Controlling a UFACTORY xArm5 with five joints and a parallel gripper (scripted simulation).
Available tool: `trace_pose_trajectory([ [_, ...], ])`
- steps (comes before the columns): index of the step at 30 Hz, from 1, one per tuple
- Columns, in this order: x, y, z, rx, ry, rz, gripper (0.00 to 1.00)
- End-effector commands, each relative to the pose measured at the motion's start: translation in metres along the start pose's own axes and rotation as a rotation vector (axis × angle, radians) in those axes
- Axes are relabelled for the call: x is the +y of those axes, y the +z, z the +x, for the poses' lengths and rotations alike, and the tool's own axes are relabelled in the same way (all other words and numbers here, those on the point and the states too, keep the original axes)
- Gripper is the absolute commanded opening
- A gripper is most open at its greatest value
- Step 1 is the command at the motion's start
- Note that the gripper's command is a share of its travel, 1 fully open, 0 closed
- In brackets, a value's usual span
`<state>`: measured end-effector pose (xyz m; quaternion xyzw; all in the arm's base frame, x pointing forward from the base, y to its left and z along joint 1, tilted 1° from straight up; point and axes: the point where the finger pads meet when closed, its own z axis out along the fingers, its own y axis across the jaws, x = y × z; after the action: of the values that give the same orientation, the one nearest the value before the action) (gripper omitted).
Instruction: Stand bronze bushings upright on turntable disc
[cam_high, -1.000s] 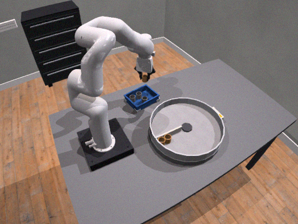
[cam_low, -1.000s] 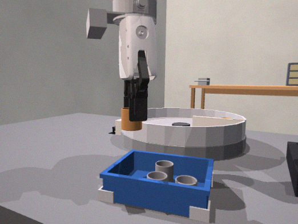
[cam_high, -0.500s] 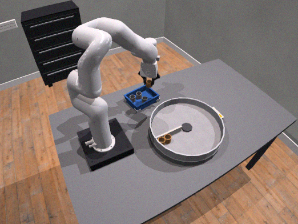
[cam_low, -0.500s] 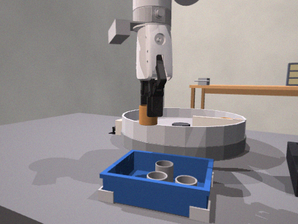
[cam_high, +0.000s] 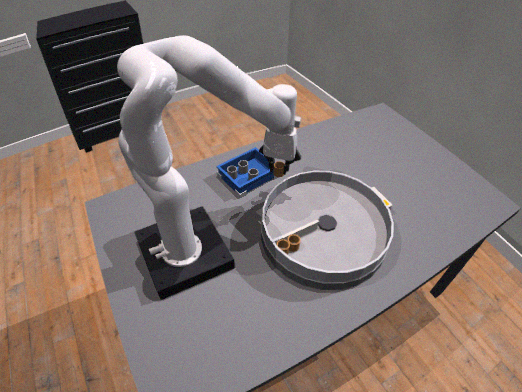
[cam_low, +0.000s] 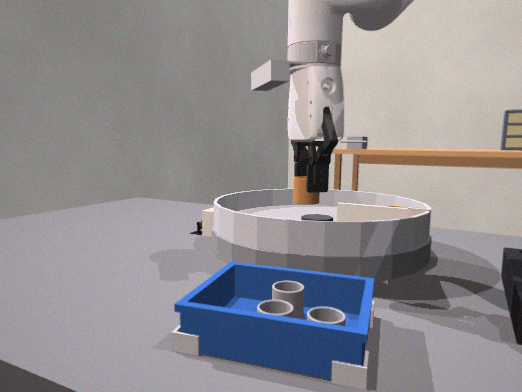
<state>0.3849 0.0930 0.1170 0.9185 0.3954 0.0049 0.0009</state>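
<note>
My gripper (cam_high: pixel 279 165) is shut on a bronze bushing (cam_high: pixel 279 169) and holds it upright in the air, between the blue crate (cam_high: pixel 246 175) and the near rim of the turntable (cam_high: pixel 327 225). In the exterior view the gripper (cam_low: pixel 310 182) and the bushing (cam_low: pixel 303 192) show above the turntable (cam_low: pixel 320 230), and the bushing's lower end shows in front of the far rim. Two bronze bushings (cam_high: pixel 289 243) stand on the disc by the rim, away from the dark hub (cam_high: pixel 327 222). Three steel bushings (cam_low: pixel 295 305) stand in the crate (cam_low: pixel 280 317).
A pale bar (cam_high: pixel 300 231) runs from the hub to the rim beside the two bronze bushings. The turntable has a raised rim wall all round. My arm's black base plate (cam_high: pixel 182 252) sits left of the turntable. A black drawer cabinet (cam_high: pixel 90 70) stands beyond the table.
</note>
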Motion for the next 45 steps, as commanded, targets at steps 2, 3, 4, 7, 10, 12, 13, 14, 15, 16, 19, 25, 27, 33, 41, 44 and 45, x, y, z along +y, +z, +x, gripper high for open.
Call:
trace_pose_trajectory([
  [2, 0.04, -0.003, -0.04, 0.006, -0.004, -0.007, 0.0],
  [3, 0.048, -0.003, -0.048, 0.005, -0.004, -0.007, 0.0],
  [4, 0.056, -0.003, -0.057, 0.005, -0.004, -0.008, 0.0],
  [7, 0.063, -0.003, -0.065, 0.005, -0.004, -0.008, 0.0],
  [10, 0.085, -0.003, -0.089, 0.004, -0.004, -0.009, 0.0],
  [12, 0.1, -0.003, -0.104, 0.003, -0.004, -0.01, 0.0],
  [13, 0.107, -0.003, -0.112, 0.002, -0.004, -0.01, 0.0],
  [14, 0.114, -0.003, -0.119, 0.002, -0.004, -0.011, 0.0],
  [15, 0.12, -0.003, -0.126, 0.002, -0.004, -0.011, 0.0],
  [16, 0.127, -0.003, -0.133, 0.001, -0.004, -0.011, 0.0],
  [19, 0.145, -0.003, -0.153, 0.0, -0.004, -0.012, 0.0],
  [25, 0.167, -0.003, -0.177, -0.001, -0.004, -0.012, 0.0],
  [27, 0.176, -0.003, -0.187, -0.002, -0.004, -0.012, 0.0],
  [33, 0.196, -0.003, -0.208, -0.003, -0.004, -0.012, 0.0],
  [41, 0.205, -0.003, -0.217, -0.004, -0.004, -0.012, 0.0],
  [44, 0.206, -0.003, -0.218, -0.004, -0.004, -0.012, 0.0],
  [45, 0.206, -0.003, -0.218, -0.004, -0.004, -0.012, 0.0],
])
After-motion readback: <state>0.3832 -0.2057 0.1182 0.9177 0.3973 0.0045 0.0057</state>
